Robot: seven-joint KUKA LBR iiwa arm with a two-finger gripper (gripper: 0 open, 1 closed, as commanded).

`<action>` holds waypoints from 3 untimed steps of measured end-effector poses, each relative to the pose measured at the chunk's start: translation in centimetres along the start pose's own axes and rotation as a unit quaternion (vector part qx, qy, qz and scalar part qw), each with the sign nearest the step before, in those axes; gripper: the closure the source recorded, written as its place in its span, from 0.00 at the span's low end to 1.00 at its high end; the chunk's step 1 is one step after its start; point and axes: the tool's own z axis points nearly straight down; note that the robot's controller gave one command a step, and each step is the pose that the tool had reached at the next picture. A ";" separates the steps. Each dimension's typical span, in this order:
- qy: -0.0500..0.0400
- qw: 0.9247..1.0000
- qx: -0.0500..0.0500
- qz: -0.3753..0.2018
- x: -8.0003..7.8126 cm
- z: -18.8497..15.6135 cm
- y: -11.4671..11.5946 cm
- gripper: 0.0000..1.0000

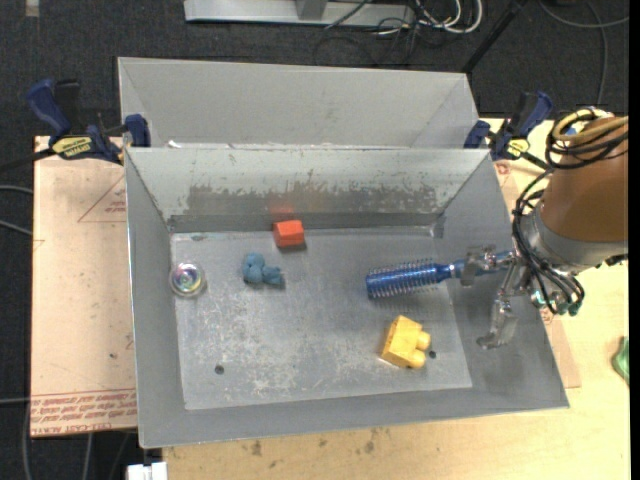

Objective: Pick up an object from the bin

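My gripper (489, 301) hangs over the bin's right slope, open, with nothing between its fingers. One fingertip (482, 262) points left, just at the handle end of a blue hairbrush (408, 277); I cannot tell whether it touches it. The other fingertip (492, 339) points down toward the slope. The brush reaches from over the bin floor right of centre to over the right slope, its bristle head to the left. A yellow toy block (404, 344) sits below the brush, left of the lower fingertip and apart from it.
An orange cube (289, 233) rests near the back wall. A small blue lump (262, 272) and a shiny round disc (187, 280) lie at the left. The arm with its cables comes in over the right rim.
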 end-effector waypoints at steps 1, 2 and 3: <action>-0.004 0.997 -0.001 -0.073 -5.1 6.8 7.2 0.00; -0.005 0.991 -0.001 -0.134 -7.4 9.3 14.8 0.00; -0.004 0.991 0.001 -0.131 -7.4 9.2 14.4 1.00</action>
